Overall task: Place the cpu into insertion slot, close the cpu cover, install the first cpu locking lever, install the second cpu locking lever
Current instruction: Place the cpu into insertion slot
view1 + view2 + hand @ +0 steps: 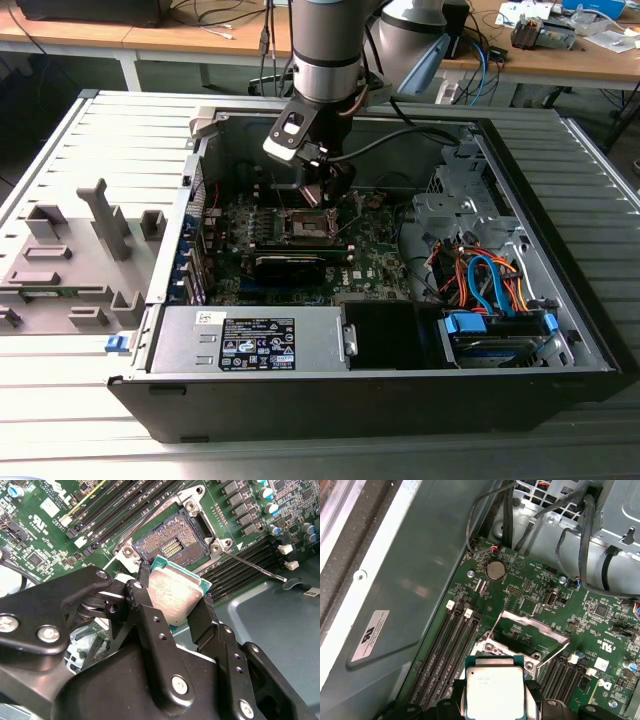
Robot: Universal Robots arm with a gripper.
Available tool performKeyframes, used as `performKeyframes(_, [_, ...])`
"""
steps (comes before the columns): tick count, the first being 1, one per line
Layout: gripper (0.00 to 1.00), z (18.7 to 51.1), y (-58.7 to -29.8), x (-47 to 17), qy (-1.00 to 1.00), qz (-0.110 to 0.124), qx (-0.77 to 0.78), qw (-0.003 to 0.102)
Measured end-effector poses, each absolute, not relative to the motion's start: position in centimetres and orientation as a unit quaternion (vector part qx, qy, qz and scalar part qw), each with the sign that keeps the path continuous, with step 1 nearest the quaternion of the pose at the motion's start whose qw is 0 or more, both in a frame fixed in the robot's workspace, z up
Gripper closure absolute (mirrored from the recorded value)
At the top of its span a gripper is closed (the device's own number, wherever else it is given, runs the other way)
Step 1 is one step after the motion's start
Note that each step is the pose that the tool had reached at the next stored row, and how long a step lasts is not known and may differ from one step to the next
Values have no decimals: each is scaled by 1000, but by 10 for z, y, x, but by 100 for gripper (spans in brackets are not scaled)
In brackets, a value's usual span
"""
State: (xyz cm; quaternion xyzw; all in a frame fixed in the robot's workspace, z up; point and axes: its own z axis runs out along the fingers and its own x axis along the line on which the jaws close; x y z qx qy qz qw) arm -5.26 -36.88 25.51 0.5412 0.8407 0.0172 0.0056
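One of four steps underway: claw [174,607] clamped on the cpu [176,590], held just above the open insertion slot [172,544], not seated. cpu cover [535,628] up, locking levers [255,566] released. Seating needs the chip square to the slot.

The gripper [175,602], pinching the cpu [176,591] by its edges, is hanging just over the insertion slot [172,545], whose pin field is lying bare and unblocked from above. The cpu cover [535,626] is standing tilted up along one edge of the slot. One thin locking lever [555,654] and another lever [493,627] are sticking out at its corners, both clear of the way in. Memory slots [451,645] are flanking the slot on two sides (low, flat ridges). In the exterior view a long black card [292,266] is lying just beside the slot. The drive cage [455,190] and loose cables [485,285] are crowding the exterior view's right, and the case walls [240,150] are boxing everything in, with the top lying open.
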Motion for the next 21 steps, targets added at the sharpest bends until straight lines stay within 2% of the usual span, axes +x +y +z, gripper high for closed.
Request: performKeyframes(21, [45, 255, -369, -53, 838, 16, 546, 7])
